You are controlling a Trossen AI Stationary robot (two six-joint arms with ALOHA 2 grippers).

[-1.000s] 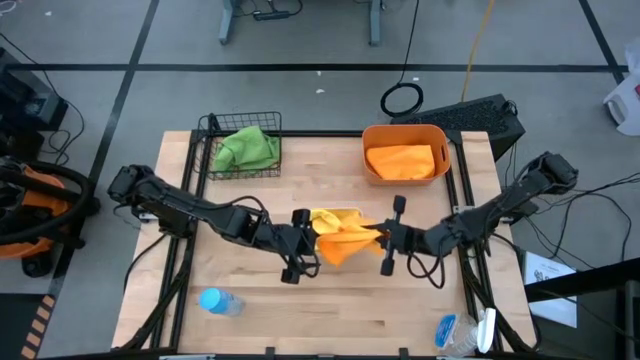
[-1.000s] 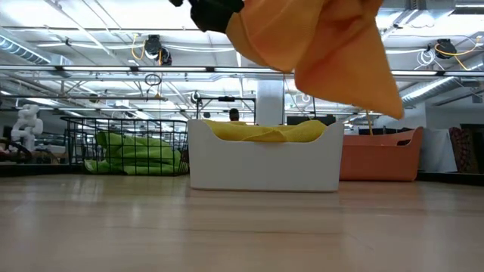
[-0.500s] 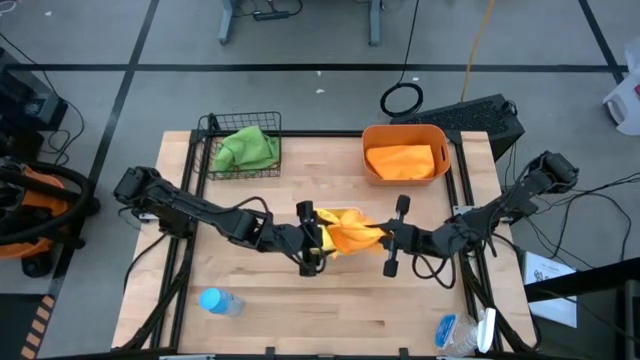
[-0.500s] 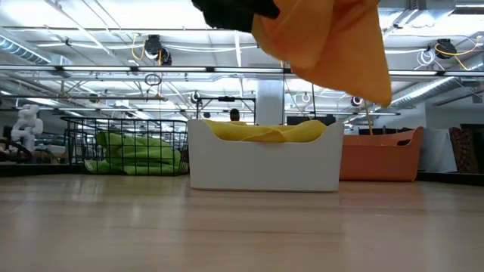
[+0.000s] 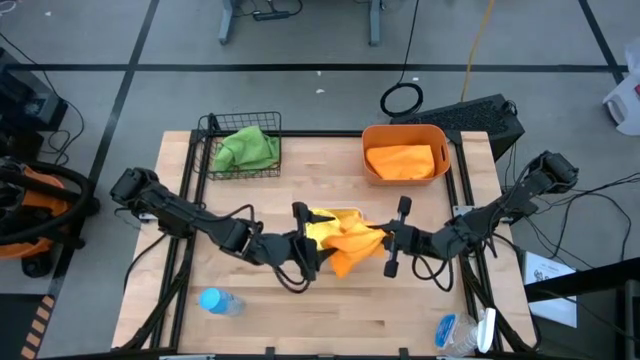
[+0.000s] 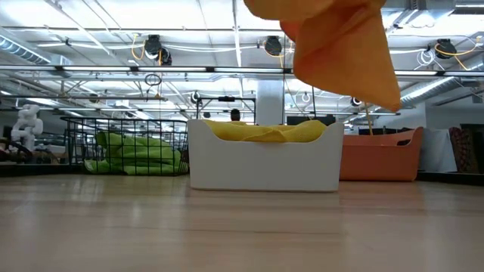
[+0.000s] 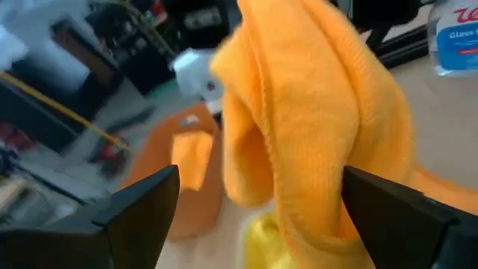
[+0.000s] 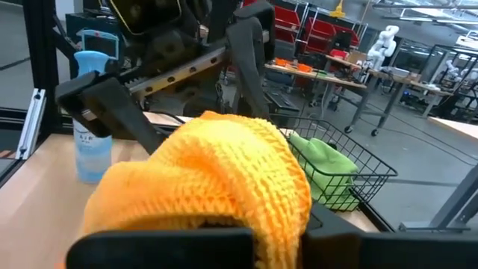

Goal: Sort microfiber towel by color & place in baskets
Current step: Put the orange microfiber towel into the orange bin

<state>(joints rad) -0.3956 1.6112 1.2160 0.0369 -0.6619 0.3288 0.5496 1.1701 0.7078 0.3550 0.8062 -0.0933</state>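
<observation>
The right gripper (image 5: 388, 238) is pinching a soft orange microfiber cloth (image 5: 345, 240) aloft over the shallow white tray (image 5: 340, 213), table centre; the left gripper (image 5: 306, 252) is standing wide beside it. Sorting underway; next, carrying toward the orange plastic tub (image 5: 404, 152) at one o'clock.

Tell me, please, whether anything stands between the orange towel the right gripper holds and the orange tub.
Nothing visible does. The right gripper holds the orange towel above the white tray; only bare table lies between it and the orange tub, which already holds an orange cloth.
</observation>
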